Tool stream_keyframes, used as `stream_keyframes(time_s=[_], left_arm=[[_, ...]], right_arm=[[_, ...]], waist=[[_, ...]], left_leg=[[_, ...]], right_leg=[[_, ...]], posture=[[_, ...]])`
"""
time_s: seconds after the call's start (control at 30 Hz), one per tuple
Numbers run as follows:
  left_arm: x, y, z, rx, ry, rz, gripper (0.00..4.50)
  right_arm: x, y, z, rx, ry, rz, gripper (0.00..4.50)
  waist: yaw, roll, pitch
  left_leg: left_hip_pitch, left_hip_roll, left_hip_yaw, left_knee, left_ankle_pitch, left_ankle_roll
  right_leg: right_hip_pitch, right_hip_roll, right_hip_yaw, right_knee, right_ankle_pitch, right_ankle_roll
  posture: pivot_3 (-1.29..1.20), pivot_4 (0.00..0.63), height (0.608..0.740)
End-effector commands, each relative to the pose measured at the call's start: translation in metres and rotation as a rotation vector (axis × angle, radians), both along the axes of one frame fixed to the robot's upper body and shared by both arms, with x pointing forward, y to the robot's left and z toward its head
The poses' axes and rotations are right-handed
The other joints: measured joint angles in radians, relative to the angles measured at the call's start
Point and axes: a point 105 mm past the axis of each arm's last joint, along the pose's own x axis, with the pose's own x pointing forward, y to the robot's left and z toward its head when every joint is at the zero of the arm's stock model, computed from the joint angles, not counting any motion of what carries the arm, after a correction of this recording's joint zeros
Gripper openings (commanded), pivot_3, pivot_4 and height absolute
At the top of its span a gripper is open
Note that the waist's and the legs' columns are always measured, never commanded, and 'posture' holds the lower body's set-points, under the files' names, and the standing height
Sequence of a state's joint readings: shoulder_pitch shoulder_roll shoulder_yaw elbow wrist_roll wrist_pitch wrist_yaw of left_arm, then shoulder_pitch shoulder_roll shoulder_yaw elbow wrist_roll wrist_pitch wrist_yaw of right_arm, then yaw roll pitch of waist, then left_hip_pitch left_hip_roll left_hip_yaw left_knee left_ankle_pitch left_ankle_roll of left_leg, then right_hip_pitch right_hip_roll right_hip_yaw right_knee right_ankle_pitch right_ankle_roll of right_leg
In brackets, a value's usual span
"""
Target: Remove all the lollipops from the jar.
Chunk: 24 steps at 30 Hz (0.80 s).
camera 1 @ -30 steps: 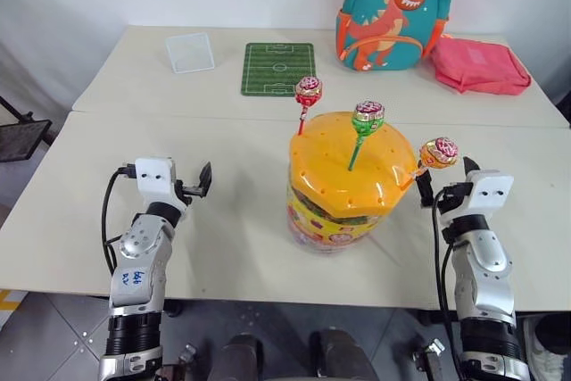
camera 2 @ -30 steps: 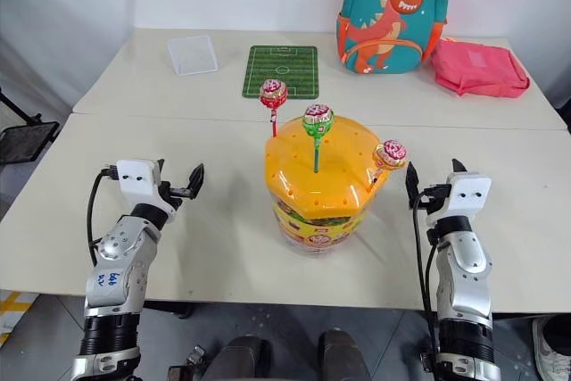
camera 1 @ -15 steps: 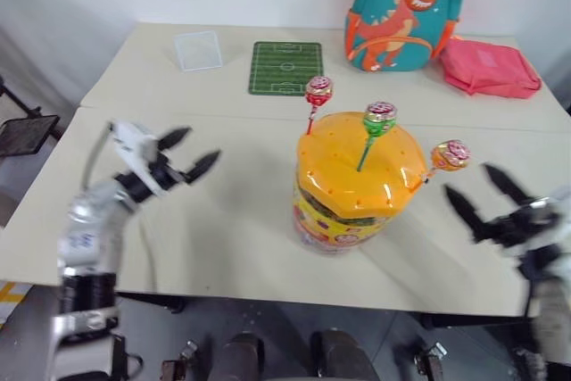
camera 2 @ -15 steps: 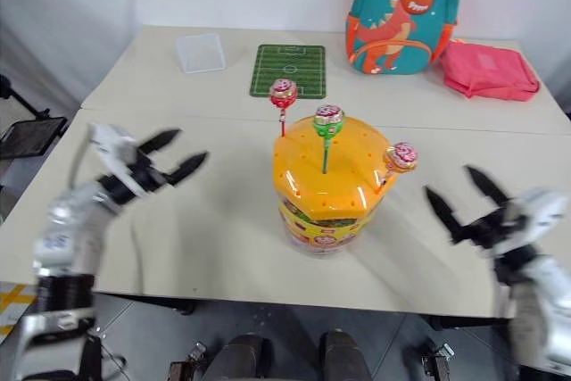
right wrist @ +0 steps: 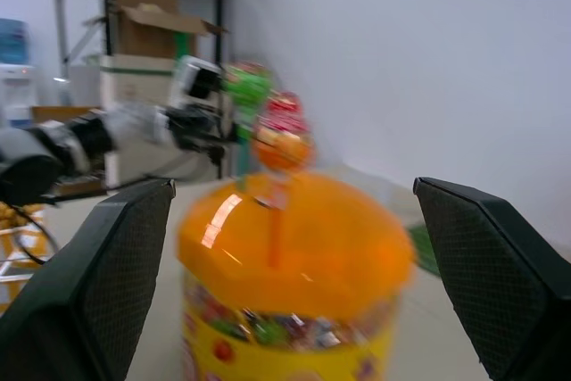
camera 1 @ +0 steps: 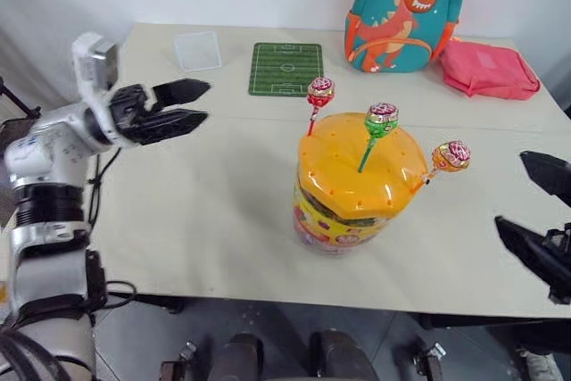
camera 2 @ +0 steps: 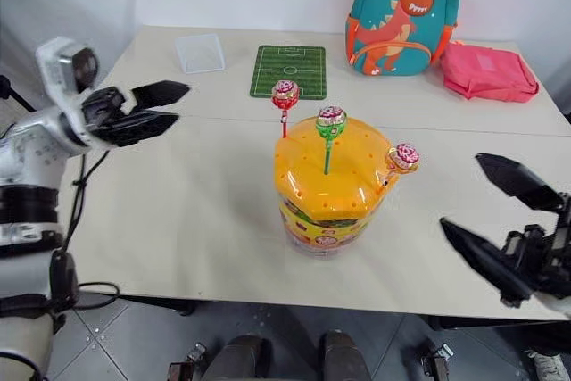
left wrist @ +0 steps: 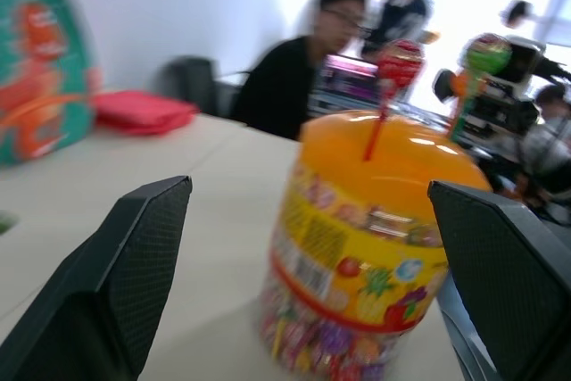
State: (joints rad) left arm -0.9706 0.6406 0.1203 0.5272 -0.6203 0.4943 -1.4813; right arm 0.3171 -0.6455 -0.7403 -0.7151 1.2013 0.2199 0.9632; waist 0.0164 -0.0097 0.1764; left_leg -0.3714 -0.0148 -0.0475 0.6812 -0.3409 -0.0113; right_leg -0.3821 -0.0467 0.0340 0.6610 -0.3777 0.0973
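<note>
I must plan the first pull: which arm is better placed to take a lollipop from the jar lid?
Probably right. The open right claw is near the orange-stick lollipop on its side of the jar; the left claw is farther away.

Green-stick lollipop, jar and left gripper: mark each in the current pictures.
Green-stick lollipop [camera 1: 383, 119], left eye view, on its wrapped head.
Jar [camera 1: 352, 180], left eye view, on the orange lid.
Left gripper [camera 1: 186, 103], left eye view, between its fingertips.

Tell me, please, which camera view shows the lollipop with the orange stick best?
The left eye view: the orange-stick lollipop stands clear of the jar at its right edge, sharp against the bare table. The right eye view shows it much the same. The right wrist view shows it blurred before the others.
</note>
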Motion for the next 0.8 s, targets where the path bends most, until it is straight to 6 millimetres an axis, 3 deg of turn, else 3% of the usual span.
stream_keyframes(time_s=[0.03,0.33,0.53,0.63,0.8], left_arm=[[0.000,-0.015,0.008,0.013,-0.110,-0.046,4.50],[-0.002,-0.086,0.018,-0.063,-0.173,-0.243,4.50],[-0.012,-0.098,0.019,-0.044,-0.145,-0.358,4.50],[-0.009,-0.101,0.019,-0.040,-0.138,-0.348,3.93],[-0.011,-0.110,0.017,-0.018,-0.116,-0.399,2.35]], right_arm=[[-0.004,-0.002,-0.002,-0.044,-0.047,-0.054,4.49],[-0.018,-0.025,-0.007,-0.137,-0.013,-0.172,4.49],[-0.021,-0.021,-0.011,-0.116,-0.004,-0.217,4.49],[-0.021,-0.019,-0.011,-0.109,-0.009,-0.225,4.50],[-0.020,-0.014,-0.011,-0.094,-0.014,-0.233,4.50]], waist=[[0.002,0.000,0.000],[0.009,-0.001,0.001],[-0.003,-0.001,0.001],[-0.005,-0.001,0.001],[0.000,-0.001,0.001]], left_leg=[[0.000,0.000,0.000,0.000,0.000,0.000],[-0.002,0.000,0.001,0.000,0.000,0.001],[-0.001,0.000,0.002,-0.001,0.000,0.001],[0.000,0.000,0.002,-0.001,0.000,0.001],[0.000,0.000,0.002,0.000,0.000,0.001]], right_leg=[[0.000,0.000,0.000,0.001,0.000,0.000],[-0.002,0.000,0.000,0.002,0.000,0.000],[-0.002,0.002,0.001,0.002,0.000,0.000],[-0.002,0.001,0.002,0.002,0.000,0.000],[-0.001,0.001,0.002,0.002,0.000,0.000]], posture=[[0.00,0.150,0.740],[0.00,0.150,0.740],[0.00,0.150,0.740],[0.00,0.150,0.740],[0.00,0.150,0.740]])
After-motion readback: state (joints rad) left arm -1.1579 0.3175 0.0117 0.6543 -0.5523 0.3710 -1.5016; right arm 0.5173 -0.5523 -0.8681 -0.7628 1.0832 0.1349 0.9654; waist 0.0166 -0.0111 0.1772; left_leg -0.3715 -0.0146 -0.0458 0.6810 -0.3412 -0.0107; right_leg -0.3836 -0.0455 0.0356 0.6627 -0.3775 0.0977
